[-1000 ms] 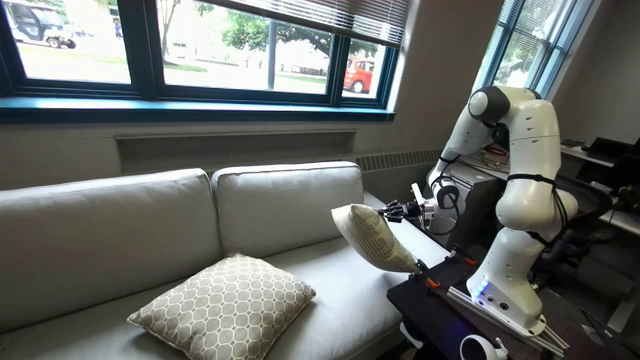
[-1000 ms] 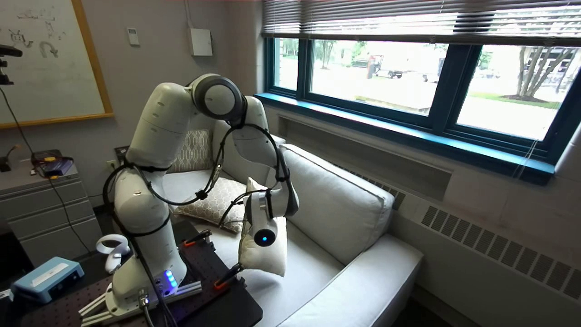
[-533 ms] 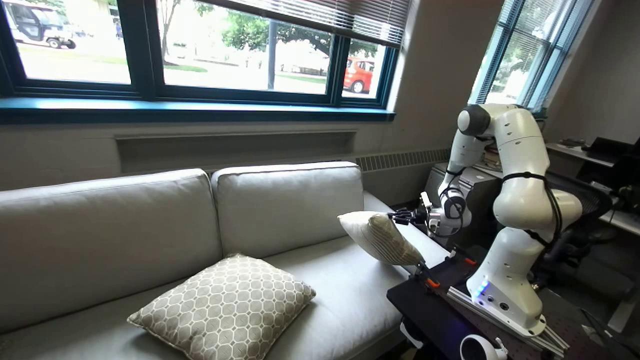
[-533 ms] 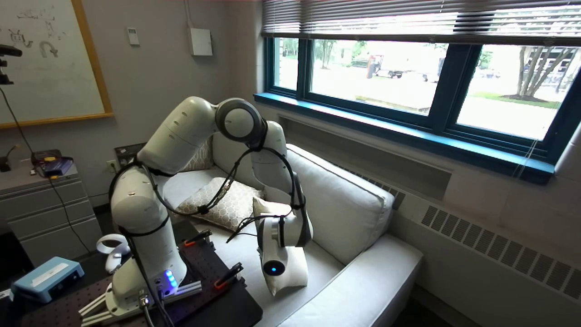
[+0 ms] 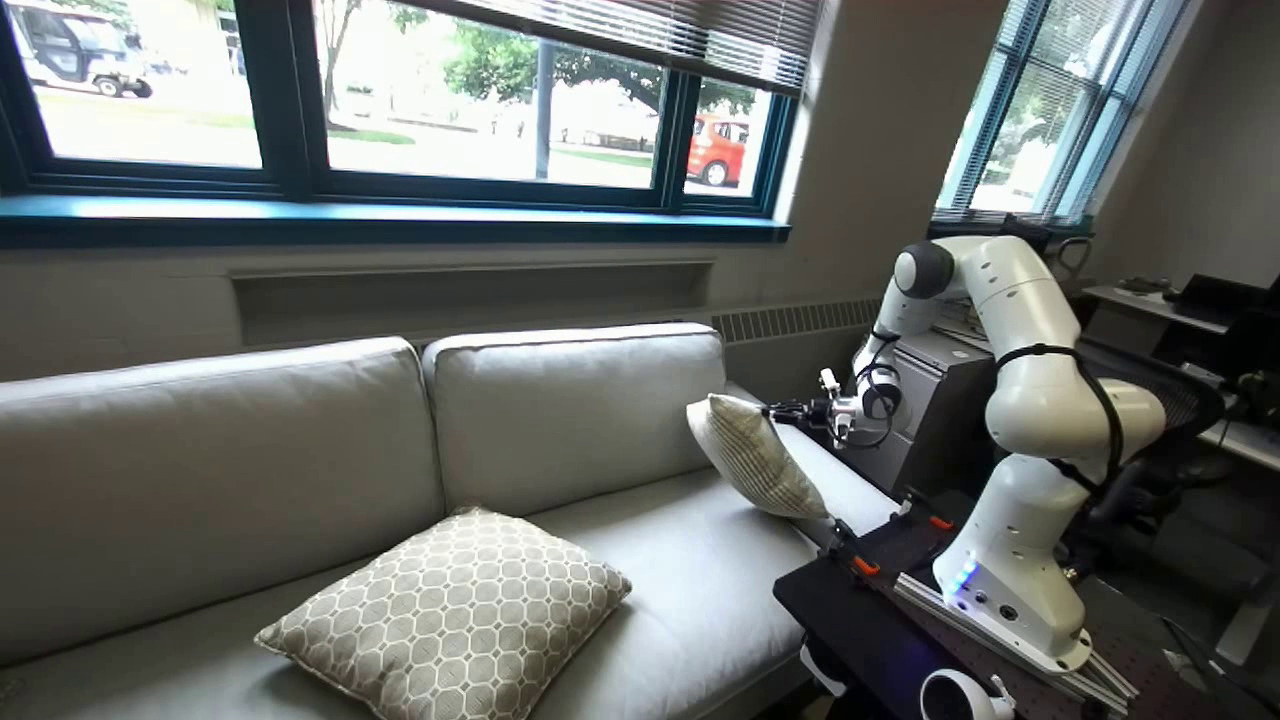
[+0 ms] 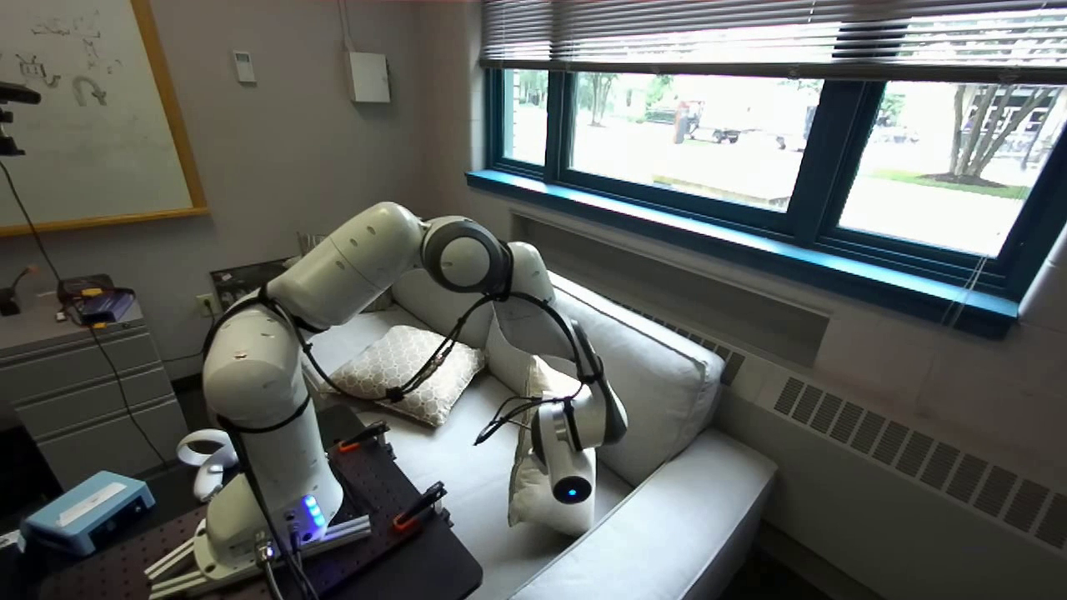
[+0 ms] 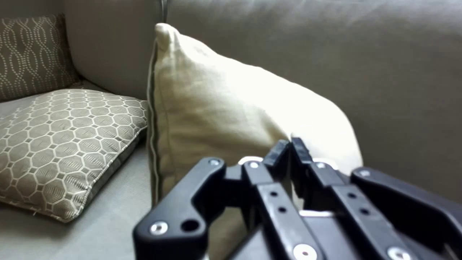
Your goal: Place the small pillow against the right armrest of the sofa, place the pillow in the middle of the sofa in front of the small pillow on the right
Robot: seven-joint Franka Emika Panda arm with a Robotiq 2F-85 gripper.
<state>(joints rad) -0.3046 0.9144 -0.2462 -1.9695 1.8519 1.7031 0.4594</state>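
At left in an exterior view, the filing cabinet [image 6: 83, 400] stood closed. In an exterior view, the large lattice pillow [image 5: 460, 620] lay on your sofa [image 5: 580, 410], lower left of centre; your claw [image 5: 770, 411], pinched narrow, held the small pillow [image 5: 755, 460] tilted, right of centre. Upper left in your wrist view stood a wavy-patterned pillow [image 7: 32, 57]. Pillows numbered three.

Bare sofa seat [image 5: 665, 570] is left open between patterned pillow [image 5: 450, 610] and small pillow [image 5: 752, 460]
Passage is hindered behind by the back cushion [image 5: 580, 410], toward the right armrest [image 6: 675, 517] by the small pillow — and the front there is crowded by the black table [image 5: 850, 615] and clamps [image 6: 423, 502].
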